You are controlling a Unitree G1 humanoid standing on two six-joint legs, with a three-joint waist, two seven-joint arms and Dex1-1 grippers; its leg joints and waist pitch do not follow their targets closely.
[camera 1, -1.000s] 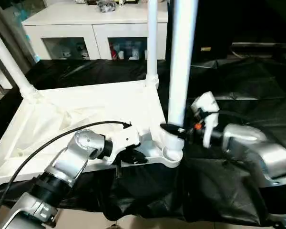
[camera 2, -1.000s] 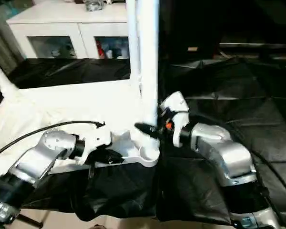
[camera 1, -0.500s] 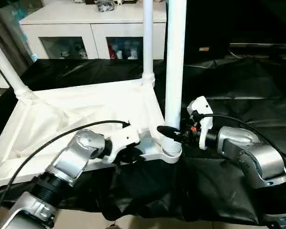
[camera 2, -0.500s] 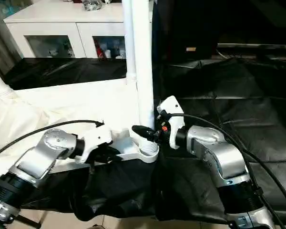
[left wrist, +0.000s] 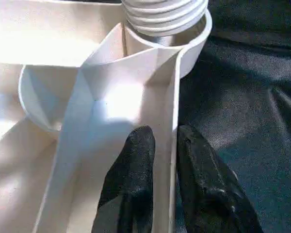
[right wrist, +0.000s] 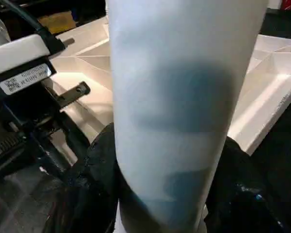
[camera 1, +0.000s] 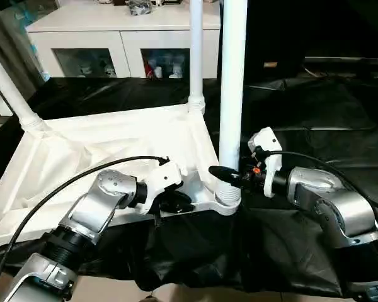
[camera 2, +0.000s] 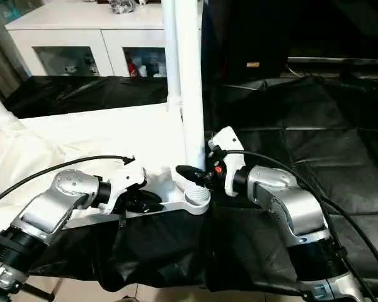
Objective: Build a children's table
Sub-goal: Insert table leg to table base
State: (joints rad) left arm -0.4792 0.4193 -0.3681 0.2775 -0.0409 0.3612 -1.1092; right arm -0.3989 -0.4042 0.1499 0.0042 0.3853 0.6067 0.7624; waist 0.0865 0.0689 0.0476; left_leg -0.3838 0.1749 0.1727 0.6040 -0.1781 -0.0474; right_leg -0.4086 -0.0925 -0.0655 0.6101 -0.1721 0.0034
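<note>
The white tabletop [camera 1: 113,135] lies underside up on a black cloth. Two legs stand in its far sockets, one at the far right corner [camera 1: 196,56] and one at the far left [camera 1: 9,82]. A third leg [camera 1: 232,82] stands upright in the near right socket [camera 1: 227,198]. My right gripper [camera 1: 223,175] is shut on its lower end, a black finger [right wrist: 99,165] on each side of the tube. My left gripper [camera 1: 179,202] is at the near rim beside that socket. Its fingers [left wrist: 136,160] straddle the thin rim wall, slightly open. The leg's ribbed end [left wrist: 165,12] sits in the socket.
A white cabinet [camera 1: 120,44] with glass fronts stands behind the work. The black cloth [camera 1: 315,119] spreads to the right and hangs over the near edge. A black cable [camera 1: 63,189] runs along my left forearm.
The leg in my right gripper was tilted and now stands upright in the near right socket. My left gripper's fingers have loosened on the rim. The camera has also shifted.
</note>
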